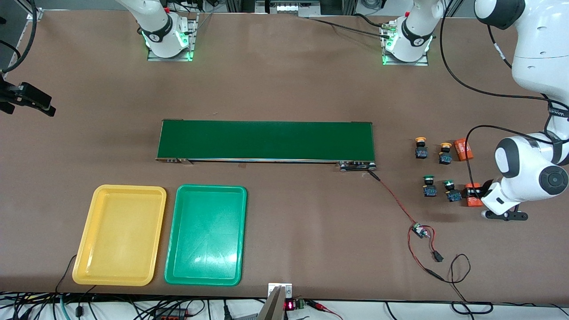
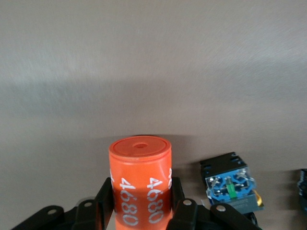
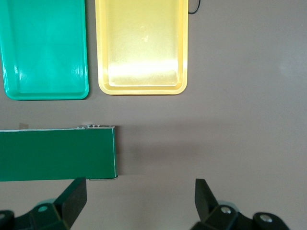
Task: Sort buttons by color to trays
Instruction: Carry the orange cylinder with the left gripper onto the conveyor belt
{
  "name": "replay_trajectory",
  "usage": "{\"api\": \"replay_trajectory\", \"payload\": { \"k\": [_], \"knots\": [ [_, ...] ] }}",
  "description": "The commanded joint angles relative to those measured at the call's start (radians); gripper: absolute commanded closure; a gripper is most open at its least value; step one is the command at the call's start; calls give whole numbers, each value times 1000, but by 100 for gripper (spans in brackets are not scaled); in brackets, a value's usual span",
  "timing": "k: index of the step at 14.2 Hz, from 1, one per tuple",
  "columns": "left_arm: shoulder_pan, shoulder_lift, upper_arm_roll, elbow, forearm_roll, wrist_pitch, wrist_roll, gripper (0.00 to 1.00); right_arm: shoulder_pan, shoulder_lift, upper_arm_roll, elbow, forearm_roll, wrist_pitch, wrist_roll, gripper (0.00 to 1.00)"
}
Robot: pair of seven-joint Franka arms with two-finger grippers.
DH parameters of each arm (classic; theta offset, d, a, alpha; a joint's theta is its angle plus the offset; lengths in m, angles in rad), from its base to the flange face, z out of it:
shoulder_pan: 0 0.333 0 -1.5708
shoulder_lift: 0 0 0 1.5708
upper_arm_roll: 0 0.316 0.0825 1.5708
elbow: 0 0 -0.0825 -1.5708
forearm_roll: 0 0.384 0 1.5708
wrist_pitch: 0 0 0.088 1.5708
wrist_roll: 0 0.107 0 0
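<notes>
Beside the green-capped buttons (image 1: 452, 190), my left gripper (image 2: 142, 211) clamps an orange cylinder (image 2: 140, 179), not a button; mis-sorting looms. My right gripper (image 3: 140, 197) waits, jaws wide and empty, off past the conveyor belt's far end.

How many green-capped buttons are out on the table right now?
2. Both stand near the left arm's end of the table, side by side: one green button nearer the conveyor belt, the other green button beside an orange cylinder. None looks hidden.
</notes>
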Motion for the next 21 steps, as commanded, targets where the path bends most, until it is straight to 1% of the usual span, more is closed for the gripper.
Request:
{"api": "replay_trajectory", "payload": {
  "k": [1, 3, 5, 9, 10, 12, 15, 16, 19, 20, 21],
  "knots": [
    [5, -91, -33, 8, -23, -72, 137, 78, 8, -24, 3, -19, -13, -5, -9, 0],
    [2, -162, -80, 8, -20, -129, 224, 78, 6, -24, 3, -19, -13, -2, -10, 0],
    [0, -214, -152, 8, -16, -215, 290, 78, 5, -23, 1, -17, -13, 0, -10, 0],
    [3, -239, -325, 8, -20, -367, 508, 79, 5, -23, 1, -17, -13, -2, -10, 0],
    [3, -239, -370, -3, -20, -370, 580, 79, 5, -23, 1, -17, -13, 2, -10, 0],
    [2, -230, -447, -20, -26, -369, 712, 82, 5, -23, 1, -17, -13, -1, -10, 0],
    [0, -225, -569, -104, -25, -357, 774, 86, 3, -21, 1, -17, -13, 2, -10, 0],
    [0, -225, -600, -144, -23, -334, 772, 89, 3, -21, 1, -17, -13, 2, -10, 0],
    [14, -245, -660, -328, -26, -145, 761, 90, 0, -21, 0, -17, -13, 2, -10, 0],
    [14, -274, -681, -378, -26, -108, 755, 91, 0, -20, 0, -17, -13, 3, -10, 0],
    [4, -309, -697, -406, -26, -105, 751, 91, 2, -21, 0, -17, -13, 2, -12, 0]
  ]
}}
